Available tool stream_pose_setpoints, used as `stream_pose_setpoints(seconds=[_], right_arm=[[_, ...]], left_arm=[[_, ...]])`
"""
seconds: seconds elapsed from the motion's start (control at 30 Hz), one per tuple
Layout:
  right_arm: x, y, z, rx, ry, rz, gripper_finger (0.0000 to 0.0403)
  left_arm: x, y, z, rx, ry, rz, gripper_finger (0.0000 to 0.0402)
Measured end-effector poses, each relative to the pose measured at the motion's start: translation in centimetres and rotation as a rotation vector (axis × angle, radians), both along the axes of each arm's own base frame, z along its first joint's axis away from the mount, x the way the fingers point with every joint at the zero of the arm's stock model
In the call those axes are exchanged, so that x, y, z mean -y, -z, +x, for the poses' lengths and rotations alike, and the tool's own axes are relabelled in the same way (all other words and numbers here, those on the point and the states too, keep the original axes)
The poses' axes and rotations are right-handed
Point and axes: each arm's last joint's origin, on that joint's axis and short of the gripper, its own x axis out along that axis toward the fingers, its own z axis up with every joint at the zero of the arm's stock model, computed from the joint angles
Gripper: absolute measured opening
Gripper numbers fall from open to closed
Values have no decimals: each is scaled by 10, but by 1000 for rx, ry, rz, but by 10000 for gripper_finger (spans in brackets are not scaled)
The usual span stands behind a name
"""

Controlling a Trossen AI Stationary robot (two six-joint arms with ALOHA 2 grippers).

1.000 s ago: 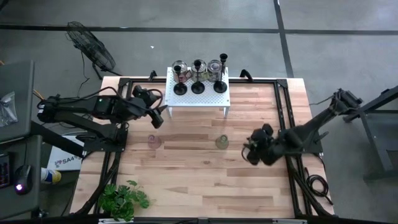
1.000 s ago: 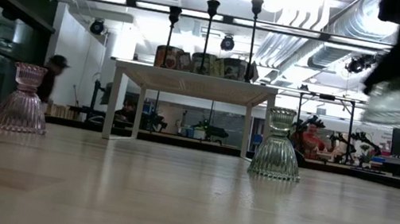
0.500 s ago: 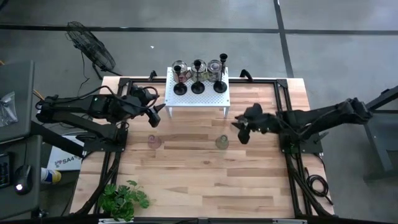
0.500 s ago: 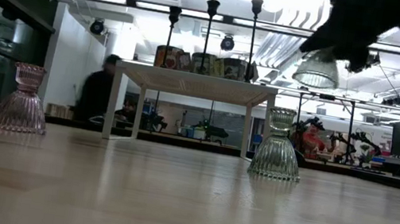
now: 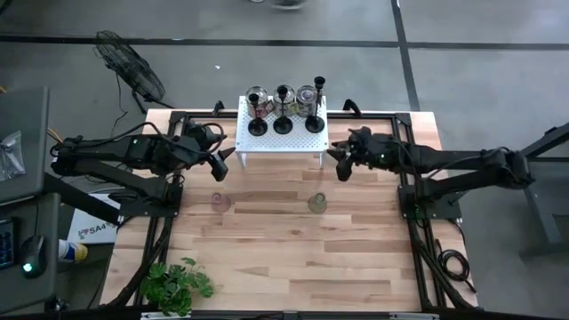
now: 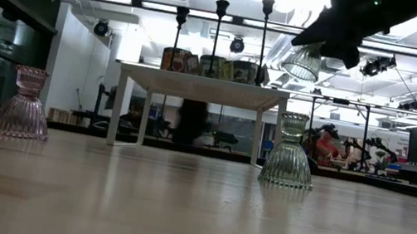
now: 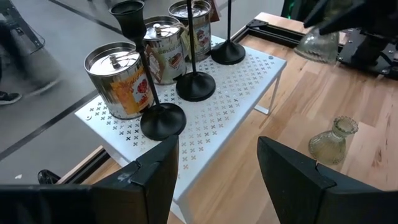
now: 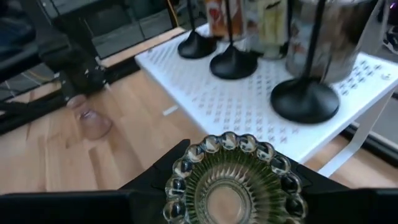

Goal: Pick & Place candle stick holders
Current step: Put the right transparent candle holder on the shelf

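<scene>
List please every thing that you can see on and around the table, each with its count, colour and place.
table: one, light wood, centre
white stand: one, perforated, table's far edge
black stick holders: three, black, on the stand
metal tins: three, silver with labels, on the stand
pink glass holder: one, pink, on the table
green glass holder: one, greenish, on the table
held glass holder: one, greenish-clear, in the air beside the stand
plant: one, green, near corner
fan: one, dark, on the floor
left gripper: open, empty, beside the stand
right gripper: shut on the held glass holder
</scene>
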Motion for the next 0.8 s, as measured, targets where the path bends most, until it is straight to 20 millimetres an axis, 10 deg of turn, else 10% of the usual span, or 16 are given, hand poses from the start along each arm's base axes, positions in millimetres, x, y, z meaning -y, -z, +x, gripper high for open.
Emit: stream_pose_setpoints(seconds=[0.3,0.8], right_arm=[[28,-2,10,37,54,-33,137],[51,-29,81,-182,6,-23,137]], left_arm=[[0,0,0,5,-7,5,212],[0,-1,-1,13,0,0,212]])
